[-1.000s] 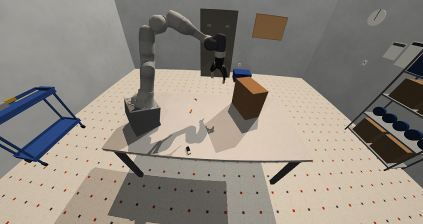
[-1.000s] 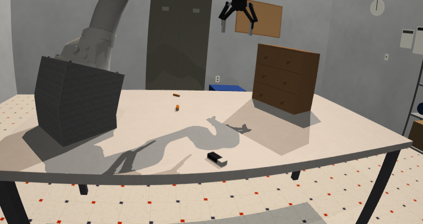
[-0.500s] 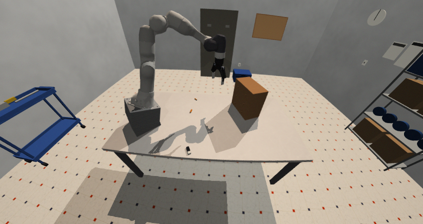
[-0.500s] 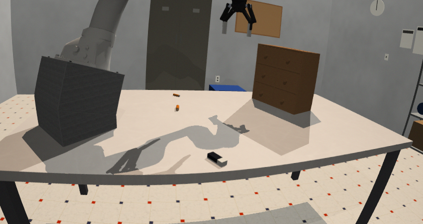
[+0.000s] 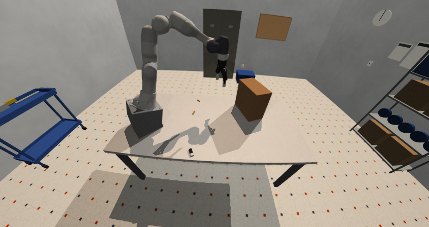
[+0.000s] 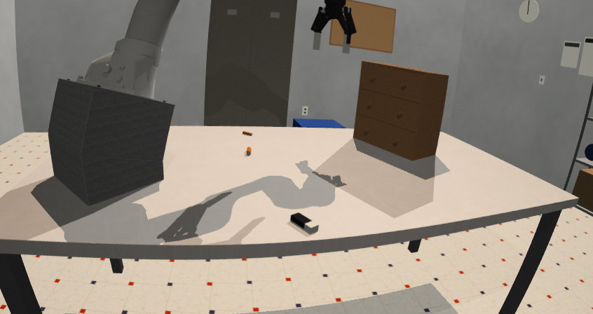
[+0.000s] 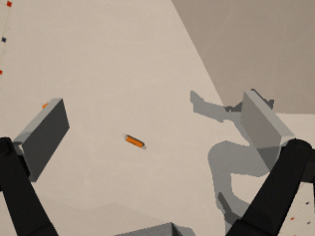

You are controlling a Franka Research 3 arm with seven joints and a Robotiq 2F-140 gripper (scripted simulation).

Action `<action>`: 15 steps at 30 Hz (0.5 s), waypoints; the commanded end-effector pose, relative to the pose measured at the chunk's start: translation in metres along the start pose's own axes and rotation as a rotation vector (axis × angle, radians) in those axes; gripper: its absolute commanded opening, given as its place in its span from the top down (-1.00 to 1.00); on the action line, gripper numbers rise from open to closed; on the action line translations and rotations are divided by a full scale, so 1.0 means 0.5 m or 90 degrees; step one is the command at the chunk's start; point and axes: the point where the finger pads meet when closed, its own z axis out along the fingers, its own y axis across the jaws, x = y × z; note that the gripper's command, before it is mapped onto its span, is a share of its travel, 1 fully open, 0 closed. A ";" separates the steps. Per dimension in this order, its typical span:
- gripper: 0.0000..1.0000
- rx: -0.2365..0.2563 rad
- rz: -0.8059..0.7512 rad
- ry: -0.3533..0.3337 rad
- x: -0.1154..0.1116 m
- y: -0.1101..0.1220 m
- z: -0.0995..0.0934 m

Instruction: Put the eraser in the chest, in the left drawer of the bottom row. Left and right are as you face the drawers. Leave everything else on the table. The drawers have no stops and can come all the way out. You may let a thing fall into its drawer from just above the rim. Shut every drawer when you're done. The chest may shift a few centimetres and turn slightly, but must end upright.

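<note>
The eraser [image 5: 190, 152] [image 6: 303, 222], a small block with a black sleeve and a white end, lies on the table near its front edge. The brown chest [image 5: 255, 99] [image 6: 429, 117] stands upright at the right of the table. Its knobbed drawer fronts face the robot's side and all look shut. The bottom-row left drawer [image 6: 364, 126] shows one knob. My gripper [image 5: 220, 82] [image 6: 331, 49] [image 7: 153, 110] is open and empty, high above the table, left of the chest top and far from the eraser. The eraser does not show in the wrist view.
Two small orange cylinders lie on the table between the robot base and the chest: a nearer one [image 5: 193, 112] [image 6: 248, 151] and a farther one [image 5: 198, 100] [image 6: 247, 133]. The dark robot base block [image 5: 146, 120] [image 6: 107, 146] stands at the table's left.
</note>
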 end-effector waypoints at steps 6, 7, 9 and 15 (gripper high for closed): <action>-1.00 -0.005 0.130 0.002 0.001 0.000 0.010; -1.00 -0.004 0.140 0.002 0.001 0.000 0.011; -1.00 -0.004 0.161 0.002 0.000 0.000 0.013; -1.00 -0.004 0.224 0.003 -0.001 -0.001 0.021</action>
